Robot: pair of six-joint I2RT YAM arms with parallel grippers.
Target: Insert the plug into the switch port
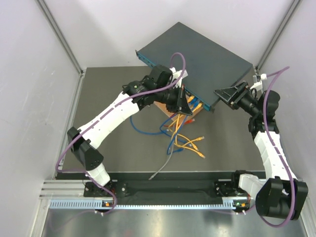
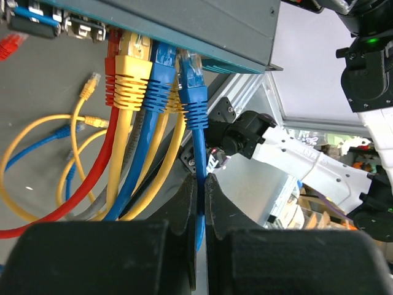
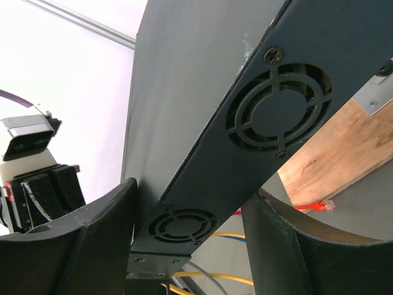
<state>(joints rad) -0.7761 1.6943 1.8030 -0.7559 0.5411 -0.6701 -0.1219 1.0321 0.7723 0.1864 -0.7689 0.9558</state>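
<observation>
Pinching the blue cable (image 2: 198,141) below its plug (image 2: 191,67), your left gripper (image 2: 199,184) is clamped tight; the plug sits at the switch's (image 1: 197,59) near-face ports; your right gripper (image 3: 190,193) straddles its right end, grip unclear; pushing could buckle the cable.

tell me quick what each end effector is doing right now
left end effector: closed on the blue cable
right end effector: jaws astride the switch edge; gripping or not cannot be told

No readable text shows on the switch (image 1: 197,57) or cables (image 1: 185,138).
</observation>
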